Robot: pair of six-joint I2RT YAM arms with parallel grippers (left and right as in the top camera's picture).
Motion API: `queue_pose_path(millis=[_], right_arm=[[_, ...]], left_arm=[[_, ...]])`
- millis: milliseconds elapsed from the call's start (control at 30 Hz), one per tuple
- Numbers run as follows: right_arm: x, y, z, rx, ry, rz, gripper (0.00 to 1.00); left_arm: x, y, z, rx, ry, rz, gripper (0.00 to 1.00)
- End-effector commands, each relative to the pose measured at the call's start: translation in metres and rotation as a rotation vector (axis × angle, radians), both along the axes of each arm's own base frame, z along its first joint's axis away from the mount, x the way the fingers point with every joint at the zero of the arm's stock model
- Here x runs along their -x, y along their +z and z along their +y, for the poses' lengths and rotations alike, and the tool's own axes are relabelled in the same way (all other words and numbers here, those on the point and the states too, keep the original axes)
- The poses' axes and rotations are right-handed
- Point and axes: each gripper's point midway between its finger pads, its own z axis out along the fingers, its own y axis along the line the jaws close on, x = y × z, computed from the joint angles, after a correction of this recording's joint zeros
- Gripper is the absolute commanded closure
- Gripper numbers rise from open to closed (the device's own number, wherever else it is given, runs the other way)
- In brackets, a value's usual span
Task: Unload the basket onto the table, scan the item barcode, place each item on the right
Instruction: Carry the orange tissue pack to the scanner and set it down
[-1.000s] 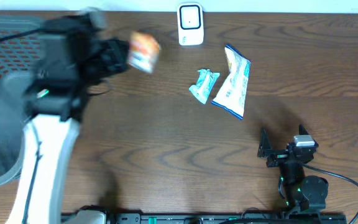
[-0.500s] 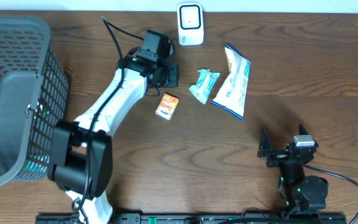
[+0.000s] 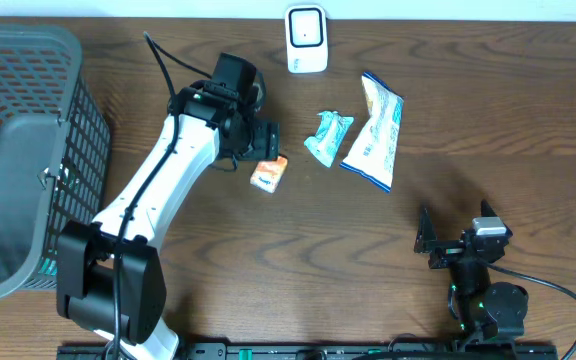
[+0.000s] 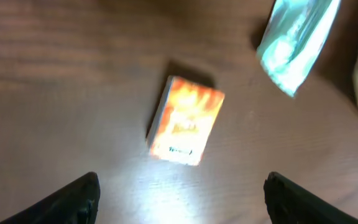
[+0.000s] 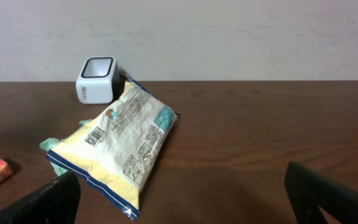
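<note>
A small orange box (image 3: 268, 174) lies flat on the brown table, free of any grip. My left gripper (image 3: 264, 148) hovers just above and behind it, open. In the left wrist view the orange box (image 4: 185, 121) lies ahead of the two dark fingertips (image 4: 73, 200), and nothing is between them. The white scanner (image 3: 306, 40) stands at the table's far edge. My right gripper (image 3: 453, 230) rests open near the front right, empty, facing a yellow-and-white snack bag (image 5: 120, 146) and the scanner (image 5: 96, 79).
A teal packet (image 3: 326, 138) and the snack bag (image 3: 373, 130) lie right of the box. A dark mesh basket (image 3: 23, 150) fills the left side. In the left wrist view the teal packet (image 4: 297, 43) sits at upper right.
A second ago the left arm was swinging fast with the orange box in its jaws. The box now lies on the table and the left jaws have opened and drawn back. Right arm unmoved.
</note>
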Motion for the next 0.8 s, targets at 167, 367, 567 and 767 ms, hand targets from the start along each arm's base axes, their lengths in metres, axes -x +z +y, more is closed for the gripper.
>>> queue_pose_path(millis=[167,367,567,767], right_arm=[[0.000,-0.001,-0.003,-0.013,-0.014,0.003,0.01],[0.000,-0.001,-0.003,-0.013,-0.014,0.003,0.01],[0.000,-0.001,-0.003,-0.013,-0.014,0.003,0.01],[0.000,-0.001,-0.003,-0.013,-0.014,0.003,0.01]], left_arm=[[0.012,-0.047,0.008,-0.067,-0.073,0.098,0.17],[0.009,-0.075,0.007,-0.084,-0.106,0.134,0.18],[0.006,-0.107,0.004,-0.091,-0.114,0.175,0.38],[0.005,-0.121,-0.018,0.032,-0.137,0.205,0.63]])
